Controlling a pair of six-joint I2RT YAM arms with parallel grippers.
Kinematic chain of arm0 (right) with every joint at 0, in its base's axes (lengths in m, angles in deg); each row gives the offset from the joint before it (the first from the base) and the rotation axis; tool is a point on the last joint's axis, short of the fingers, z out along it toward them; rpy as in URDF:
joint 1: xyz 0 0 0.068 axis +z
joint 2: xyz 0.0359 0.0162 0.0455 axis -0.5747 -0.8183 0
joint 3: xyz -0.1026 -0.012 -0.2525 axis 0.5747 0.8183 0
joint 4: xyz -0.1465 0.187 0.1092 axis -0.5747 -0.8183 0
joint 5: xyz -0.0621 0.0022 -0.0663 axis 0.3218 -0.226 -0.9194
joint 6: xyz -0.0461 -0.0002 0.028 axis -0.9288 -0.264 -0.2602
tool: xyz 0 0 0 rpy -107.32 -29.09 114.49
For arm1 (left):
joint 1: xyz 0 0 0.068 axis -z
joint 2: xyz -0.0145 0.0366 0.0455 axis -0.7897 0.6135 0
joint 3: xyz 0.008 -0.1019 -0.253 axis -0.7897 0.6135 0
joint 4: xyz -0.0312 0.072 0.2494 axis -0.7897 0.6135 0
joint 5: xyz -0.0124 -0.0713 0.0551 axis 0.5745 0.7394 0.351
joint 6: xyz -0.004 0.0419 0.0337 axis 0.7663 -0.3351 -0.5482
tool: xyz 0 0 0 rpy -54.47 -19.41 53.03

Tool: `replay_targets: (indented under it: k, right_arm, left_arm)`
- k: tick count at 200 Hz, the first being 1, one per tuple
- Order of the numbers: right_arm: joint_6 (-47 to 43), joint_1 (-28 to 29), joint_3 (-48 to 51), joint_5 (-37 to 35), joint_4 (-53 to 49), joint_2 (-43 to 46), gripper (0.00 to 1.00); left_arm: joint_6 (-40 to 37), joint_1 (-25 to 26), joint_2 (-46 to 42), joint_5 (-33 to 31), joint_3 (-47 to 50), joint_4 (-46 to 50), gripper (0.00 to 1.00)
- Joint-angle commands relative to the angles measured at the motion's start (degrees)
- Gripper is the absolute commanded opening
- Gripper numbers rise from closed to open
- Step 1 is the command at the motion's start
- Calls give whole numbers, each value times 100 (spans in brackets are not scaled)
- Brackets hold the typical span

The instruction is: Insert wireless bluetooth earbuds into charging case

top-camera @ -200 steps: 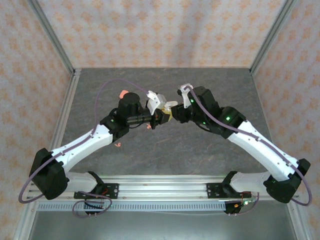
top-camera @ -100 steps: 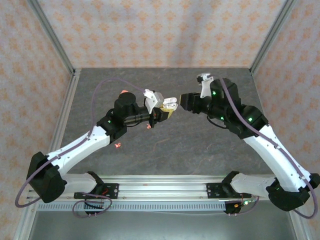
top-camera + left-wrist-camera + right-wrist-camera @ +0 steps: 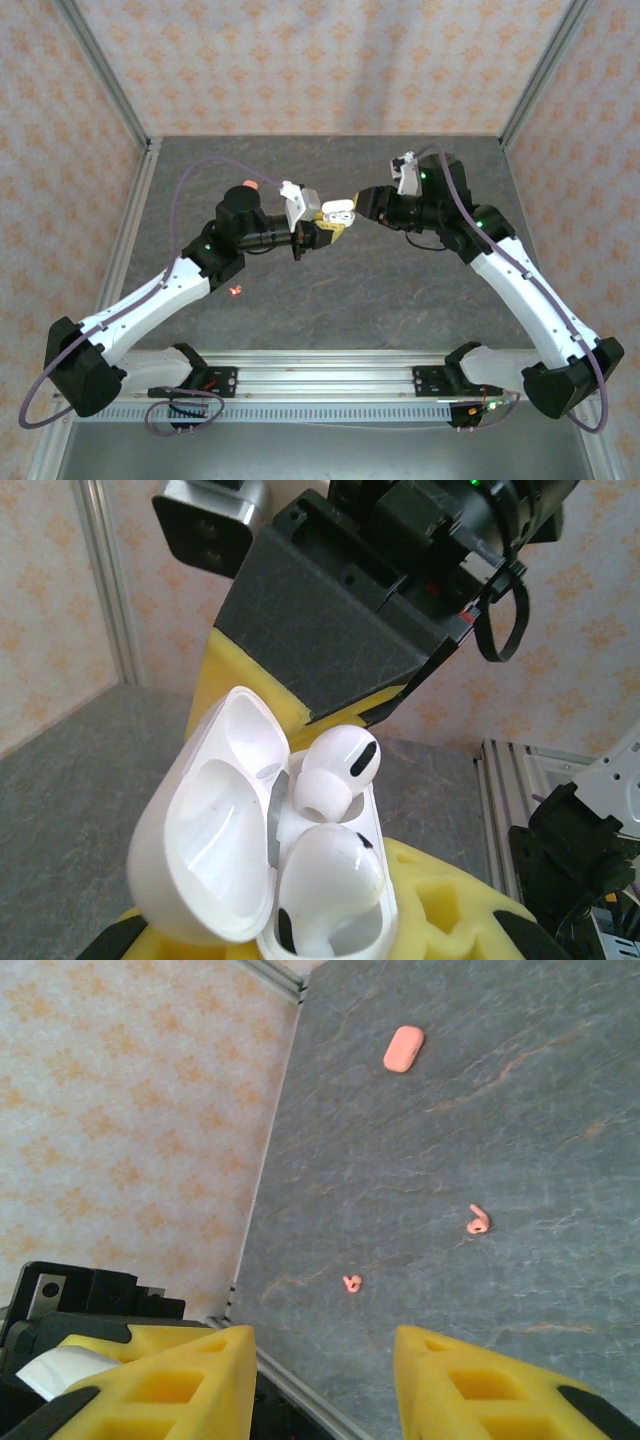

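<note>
Peeking out from behind the left arm's wrist joint in the top view, the coral case [image 3: 246,185] is half covered. From the right wrist it lies closed on the grey table [image 3: 520,1140], well apart from two coral earbuds [image 3: 478,1222], which lie apart from each other. From above, one of them is a tiny speck [image 3: 235,290] beside the left forearm, too small to make out in any detail.

The left gripper [image 3: 320,230] is clenched on the open white case [image 3: 270,860], lid swung back to the left. The case's bottom is cut off at the left wrist picture's edge, and the yellow pads [image 3: 440,905] show just at its foot. Two white earbuds [image 3: 338,768] sit inside, the far one standing higher than the near one; their stems are hidden in the sockets.

The right gripper [image 3: 320,1360] is released, its yellow fingers [image 3: 160,1380] spread with bare table between them. A white corner of the held case shows beside its left finger, mostly hidden. Whether that gripper touches the case cannot be told.

Both arms rise from their bases and lean inward, meeting nose to nose above the table's middle. The right gripper [image 3: 364,203] is just beside the case, both raised off the surface.
</note>
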Motion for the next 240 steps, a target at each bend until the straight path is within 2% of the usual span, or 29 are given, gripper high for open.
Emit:
replay_targets:
  k: [1,43,100,152,240]
  right_arm:
    - [186,10,134,419,570,293,44]
    - [190,-144,340,82,598,686,46]
    - [85,-134,389,407,661,965,48]
    - [-246,233,327,442,299,814,48]
    - [-555,284,315,381,85,476,39]
  left_arm:
    - [-66,33,-128,285,-83,8,0]
    - [-48,35,-88,317,-110,18,0]
    - [-55,24,-29,309,-160,97,0]
    - [-9,37,124,352,-263,66,0]
    - [-45,22,166,335,-328,159,0]
